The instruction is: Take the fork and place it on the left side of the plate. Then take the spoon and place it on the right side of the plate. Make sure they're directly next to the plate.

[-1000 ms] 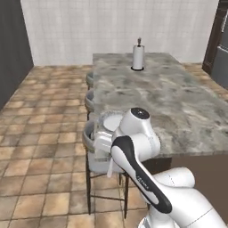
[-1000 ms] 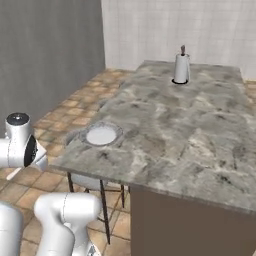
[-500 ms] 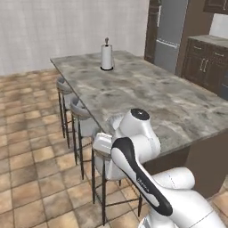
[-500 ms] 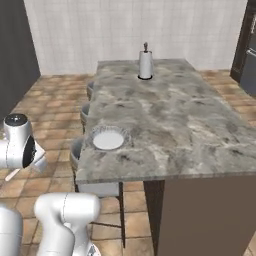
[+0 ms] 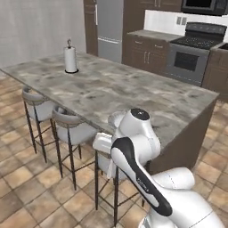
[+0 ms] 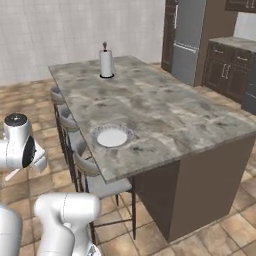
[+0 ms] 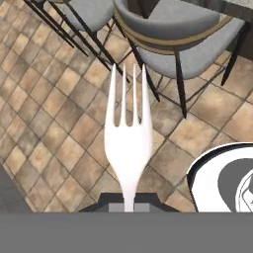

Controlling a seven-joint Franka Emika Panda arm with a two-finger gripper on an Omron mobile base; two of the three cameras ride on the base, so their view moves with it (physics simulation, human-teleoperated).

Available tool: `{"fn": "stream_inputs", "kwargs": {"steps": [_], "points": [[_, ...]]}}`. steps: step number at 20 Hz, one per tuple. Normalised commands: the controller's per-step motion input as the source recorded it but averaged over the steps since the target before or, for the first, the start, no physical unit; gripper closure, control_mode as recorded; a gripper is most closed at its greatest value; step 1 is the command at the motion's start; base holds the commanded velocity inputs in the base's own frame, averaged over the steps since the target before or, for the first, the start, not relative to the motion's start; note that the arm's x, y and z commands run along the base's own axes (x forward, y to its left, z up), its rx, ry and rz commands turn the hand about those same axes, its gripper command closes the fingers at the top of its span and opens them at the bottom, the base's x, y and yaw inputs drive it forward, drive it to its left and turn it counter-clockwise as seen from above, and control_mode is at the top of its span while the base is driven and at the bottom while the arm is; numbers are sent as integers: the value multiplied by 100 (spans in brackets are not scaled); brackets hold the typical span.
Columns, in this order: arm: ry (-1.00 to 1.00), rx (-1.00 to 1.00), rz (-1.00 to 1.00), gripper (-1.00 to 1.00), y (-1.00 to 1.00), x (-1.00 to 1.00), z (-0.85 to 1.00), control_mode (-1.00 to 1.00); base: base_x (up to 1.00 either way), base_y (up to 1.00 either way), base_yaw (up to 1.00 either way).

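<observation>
My gripper (image 7: 128, 201) is shut on the handle of the fork (image 7: 127, 143), a slim pale fork whose tines point away from the hand over the tiled floor. The hand hangs low beside the island, off the counter. The plate (image 6: 111, 136), white with a grey rim, lies near the counter's near edge above the stools. In the left base view the plate (image 5: 114, 119) peeks out from behind my arm. The spoon is out of view.
A long marble island counter (image 6: 165, 110) carries a paper towel holder (image 6: 106, 62) at its far end. Grey stools (image 5: 73, 127) line its near side, and one stool (image 7: 168, 29) stands just beyond the fork. Behind the island are a fridge (image 5: 109, 26) and a stove (image 5: 196, 44).
The whole scene has swung in both base views, so the base has moved around the island. The fridge and stove have come into sight. The fork stays in the shut gripper.
</observation>
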Motion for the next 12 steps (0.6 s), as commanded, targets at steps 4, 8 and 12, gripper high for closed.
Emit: {"fn": "stream_inputs", "kwargs": {"steps": [4, 8, 12], "points": [[0, 0, 0, 100, 0, 0, 0, 100, 46, 97, -33], [0, 0, 0, 100, 0, 0, 0, 100, 71, 66, -12], [0, 0, 0, 100, 0, 0, 0, 100, 64, 57, -11]]}}
